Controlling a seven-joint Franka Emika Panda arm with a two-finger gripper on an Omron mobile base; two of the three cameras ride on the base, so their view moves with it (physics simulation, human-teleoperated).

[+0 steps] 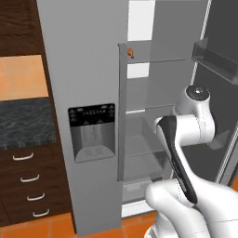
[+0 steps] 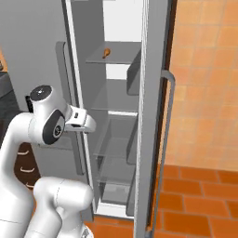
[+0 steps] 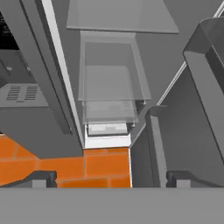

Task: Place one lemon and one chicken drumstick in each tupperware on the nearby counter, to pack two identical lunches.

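Fingers: two small dark finger tips (image 3: 41, 178) set wide apart at the bottom of the hand view, nothing between them; two-finger gripper (image 3: 111, 179) spread and empty.
Aim: down past clear glass shelves (image 3: 113, 83) of the open grey fridge (image 1: 79, 69), toward the orange tiled floor (image 3: 65, 166).
Arm: white Franka arm with dark joints (image 1: 186, 139), elbow bent in front of the open compartment.
Drumstick: small reddish-brown club-shaped chicken drumstick (image 2: 106, 53) on the upper glass shelf, toward its front edge, well above the hand; same piece in the left base view (image 1: 130, 53).
Axis: too small for certainty; long axis seemingly tilted, thick end up, thin end down.
Counter: dark speckled stone worktop (image 1: 23, 123) over dark-brown drawers with curved silver handles (image 1: 28, 179), left of the fridge.
Progress: judged early; fridge door (image 2: 153, 116) already open, drumstick not yet grasped, all packing apparently left.
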